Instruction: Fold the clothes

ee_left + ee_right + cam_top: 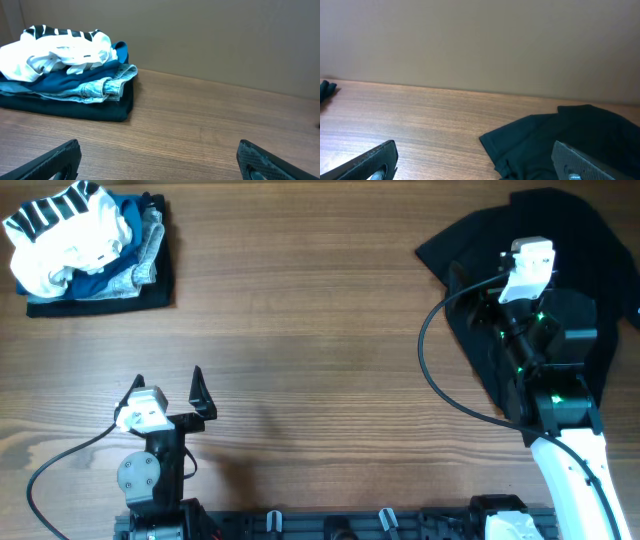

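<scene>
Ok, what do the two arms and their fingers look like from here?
Both arms are mostly black with a white block at the wrist. The left arm has a grey round joint and a black cable. The right arm has a white lower link, green lights and a black cable. The fingers are black and textured.

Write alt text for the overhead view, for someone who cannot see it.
A black shirt lies crumpled at the table's right side, with the right arm reaching over it. The left arm sits near the front edge, fingers open, and a stack of clothes rests in the far left corner.
</scene>
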You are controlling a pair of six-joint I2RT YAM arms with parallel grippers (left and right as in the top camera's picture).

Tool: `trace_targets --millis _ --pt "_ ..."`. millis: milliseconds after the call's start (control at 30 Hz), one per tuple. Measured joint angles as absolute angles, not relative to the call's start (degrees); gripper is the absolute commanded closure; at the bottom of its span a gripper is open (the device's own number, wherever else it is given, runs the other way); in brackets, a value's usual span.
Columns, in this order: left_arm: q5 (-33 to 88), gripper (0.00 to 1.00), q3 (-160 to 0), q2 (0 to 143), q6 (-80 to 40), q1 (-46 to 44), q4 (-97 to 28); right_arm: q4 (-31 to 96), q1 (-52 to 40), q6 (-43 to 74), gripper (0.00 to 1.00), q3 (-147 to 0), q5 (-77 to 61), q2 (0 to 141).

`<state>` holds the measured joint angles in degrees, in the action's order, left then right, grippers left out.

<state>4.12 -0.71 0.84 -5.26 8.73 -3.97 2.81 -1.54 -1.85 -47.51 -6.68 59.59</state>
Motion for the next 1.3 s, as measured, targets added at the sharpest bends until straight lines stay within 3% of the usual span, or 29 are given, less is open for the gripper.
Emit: trace_targets --millis 400,567,767,833,1000,1300 --pt "4.12 0.0 -0.69 1.52 -5.26 8.73 -3.55 4.75 -1.54 -1.56 0.0 -47.57 -10.74 59.59" --pt "4.14 0.0 -0.69 5.72 -5.26 8.73 6.68 6.66 -1.54 -0.71 0.0 -47.72 -10.7 60.25" --pt "4.14 0.0 -10.0 28.25 -5.28 8.73 5.98 8.08 -1.54 -0.27 0.0 -48.8 -10.66 61.6" --pt "5.26 0.0 -21.98 44.93 -5.26 8.71 6.09 10.28 -1.54 -0.27 0.0 -50.09 -10.48 62.85" --pt "10.31 0.0 -42.5 68.93 -5.26 8.62 -2.92 15.92 -1.54 -0.51 0.0 -54.81 -10.24 66.87" --pt "12.6 0.0 -46.59 71.79 -5.26 8.6 -1.04 26.37 -1.1 -0.8 0.0 -66.74 -7.42 76.05"
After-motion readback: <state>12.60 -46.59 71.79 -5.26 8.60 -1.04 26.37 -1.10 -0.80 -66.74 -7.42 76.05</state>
